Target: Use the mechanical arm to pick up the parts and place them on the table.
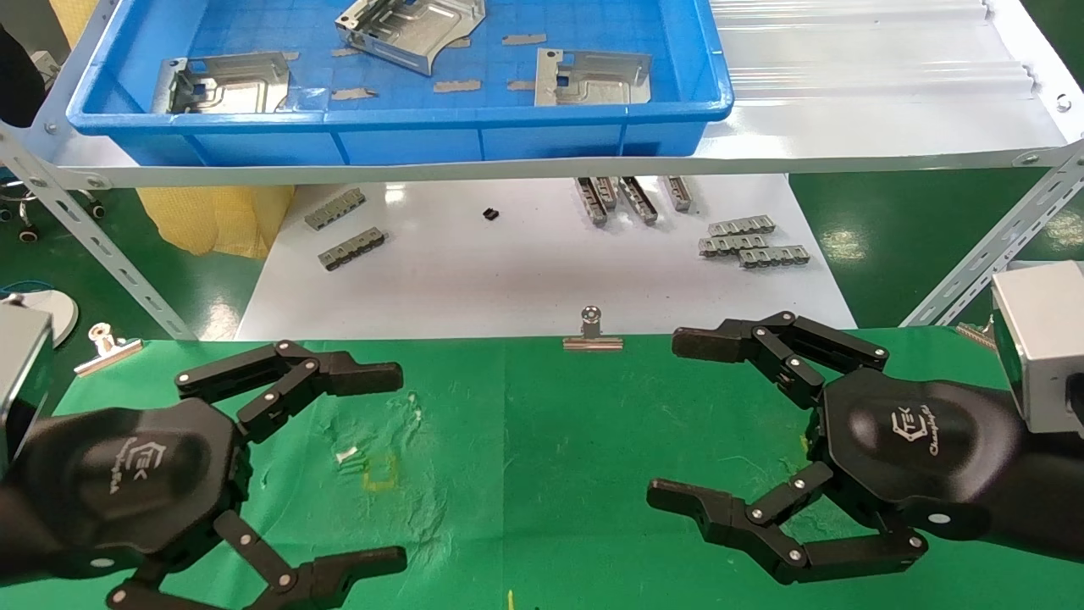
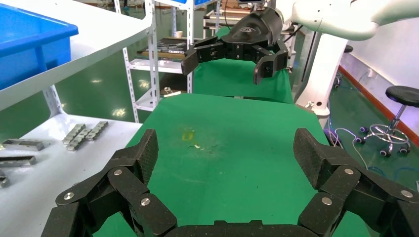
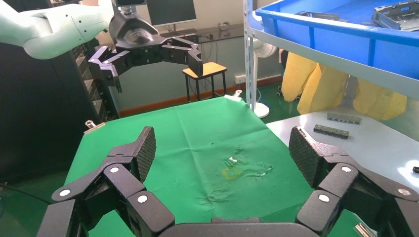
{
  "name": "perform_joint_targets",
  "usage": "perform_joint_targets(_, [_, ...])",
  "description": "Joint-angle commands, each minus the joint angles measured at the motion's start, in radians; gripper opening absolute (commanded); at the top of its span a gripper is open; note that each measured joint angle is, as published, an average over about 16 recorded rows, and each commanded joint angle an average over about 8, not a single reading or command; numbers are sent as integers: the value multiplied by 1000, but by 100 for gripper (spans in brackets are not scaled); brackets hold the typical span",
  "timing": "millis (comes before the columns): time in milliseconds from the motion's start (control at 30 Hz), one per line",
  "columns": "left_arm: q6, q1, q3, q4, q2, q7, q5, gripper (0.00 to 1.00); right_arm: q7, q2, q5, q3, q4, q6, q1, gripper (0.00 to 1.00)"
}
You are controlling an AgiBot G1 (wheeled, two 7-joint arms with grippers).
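Both pincers, left pincer (image 1: 385, 462) and right pincer (image 1: 669, 419), hover wide open and empty over the green desk (image 1: 542, 440), while the parts (image 1: 593, 78) sit in the blue bin (image 1: 406, 135) beyond it, so I'd reach up squarely and grab a plate by its edge.

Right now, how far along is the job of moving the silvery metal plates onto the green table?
Nothing looks done: the green cloth table holds no plates. All three silvery stamped plates lie in the blue plastic bin. The left gripper and right gripper hover open and empty. Every pick remains.
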Motion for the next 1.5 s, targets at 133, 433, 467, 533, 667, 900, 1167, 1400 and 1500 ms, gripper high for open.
perform_joint_targets(133, [0, 0, 0, 0, 0, 0, 0, 100, 0, 0, 0, 0, 0, 0, 0, 0])
perform_joint_targets(433, [0, 0, 0, 0, 0, 0, 0, 100, 0, 0, 0, 0, 0, 0, 0, 0])
perform_joint_targets(467, [0, 0, 0, 0, 0, 0, 0, 100, 0, 0, 0, 0, 0, 0, 0, 0])
perform_joint_targets(533, [0, 0, 0, 0, 0, 0, 0, 100, 0, 0, 0, 0, 0, 0, 0, 0])
perform_joint_targets(667, [0, 0, 0, 0, 0, 0, 0, 100, 0, 0, 0, 0, 0, 0, 0, 0])
perform_joint_targets(900, [0, 0, 0, 0, 0, 0, 0, 100, 0, 0, 0, 0, 0, 0, 0, 0])
perform_joint_targets(1167, [-17, -27, -6, -4, -4, 0, 15, 100, 0, 0, 0, 0, 0, 0, 0, 0])
perform_joint_targets(1400, [-163, -239, 24, 32, 35, -70, 186, 100, 0, 0, 0, 0, 0, 0, 0, 0])
perform_joint_targets(1500, [-223, -379, 65, 108, 102, -117, 284, 100, 0, 0, 0, 0, 0, 0, 0, 0])
